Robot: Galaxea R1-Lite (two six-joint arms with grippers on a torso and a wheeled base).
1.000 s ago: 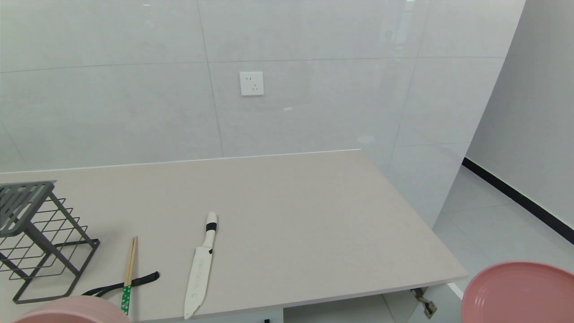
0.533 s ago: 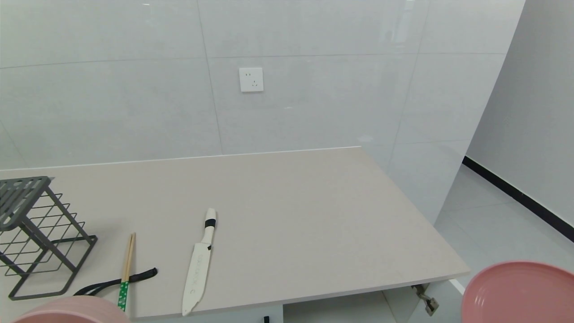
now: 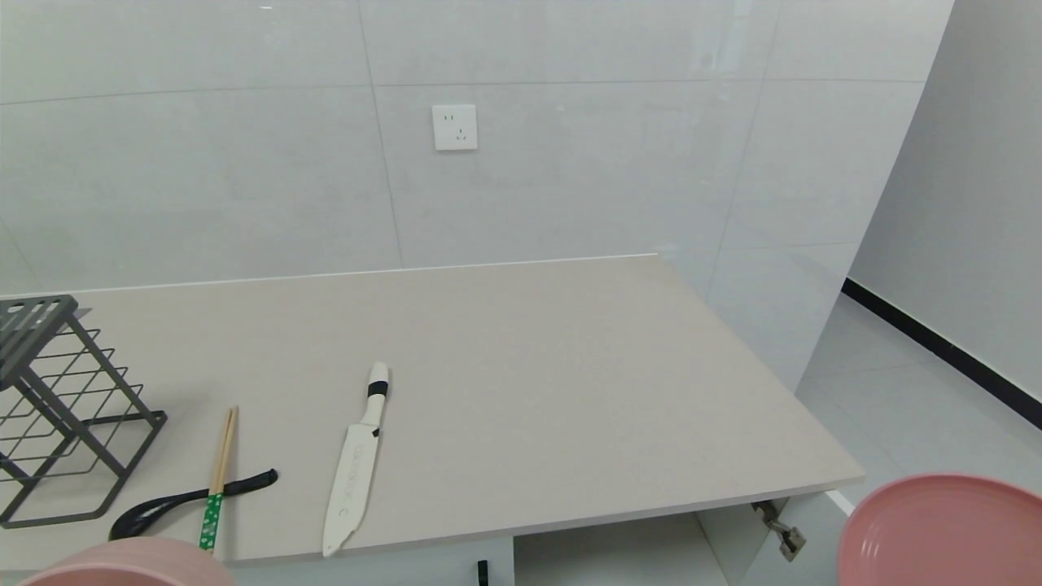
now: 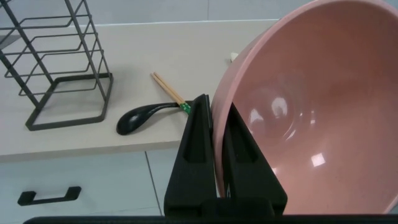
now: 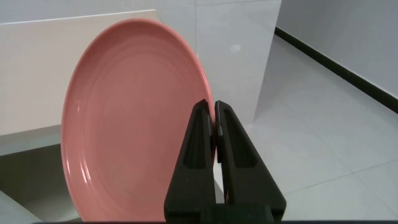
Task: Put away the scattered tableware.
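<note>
My left gripper [image 4: 216, 112] is shut on the rim of a pink bowl [image 4: 311, 106], held in front of the counter's near left edge; the bowl's rim [image 3: 130, 566] peeks in at the bottom left of the head view. The right gripper [image 5: 212, 111] is shut on the edge of a pink plate [image 5: 134, 118], held off the counter's right end, where the plate [image 3: 944, 529] hangs over the floor. On the beige counter [image 3: 529, 366] lie a white knife [image 3: 354, 464], wooden chopsticks [image 3: 216, 476] and a black spoon [image 3: 187, 500].
A dark wire rack [image 3: 49, 407] stands at the counter's left. Below the counter's right end a cabinet is open, its hinge [image 3: 777, 529] showing. A drawer handle [image 4: 50, 196] sits under the front edge. A tiled wall with an outlet [image 3: 454, 127] backs the counter.
The whole head view has shifted, so the counter and its things sit higher in the picture and the spoon's bowl now shows. The pink bowl and plate stay held as before.
</note>
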